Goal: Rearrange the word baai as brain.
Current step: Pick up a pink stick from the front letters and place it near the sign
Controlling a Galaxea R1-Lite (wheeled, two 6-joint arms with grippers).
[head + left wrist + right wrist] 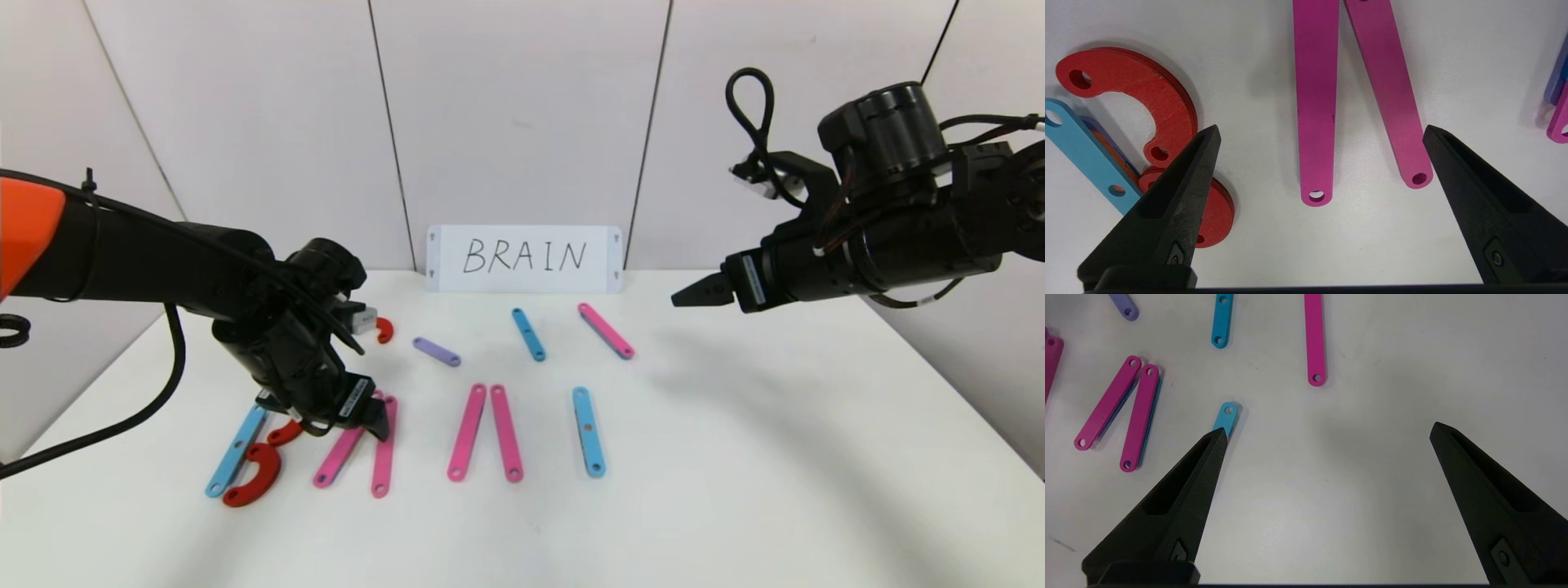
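Your white card (523,258) against the back wall reads BRAIN in black handwriting. The word BAAI sits on the white table (735,457) as a front row of flat pieces: a blue strip (235,451) with red curves (255,475) at the robot's left, two pink strips (359,447) under the left gripper, a pink pair (486,431) meeting at the top in the middle, then a lone upright blue strip (589,431). Behind them lie a purple strip (436,352), a short blue strip (528,334), a slanted pink strip (606,331) and a red curve (383,329). You have bare table on the right half and along the front edge. Your left gripper (1321,130) hangs low with its jaws spread wide, holding nothing, straddling the ends of the two pink strips. Your right gripper (694,294) is raised at the right, jaws wide, holding nothing.
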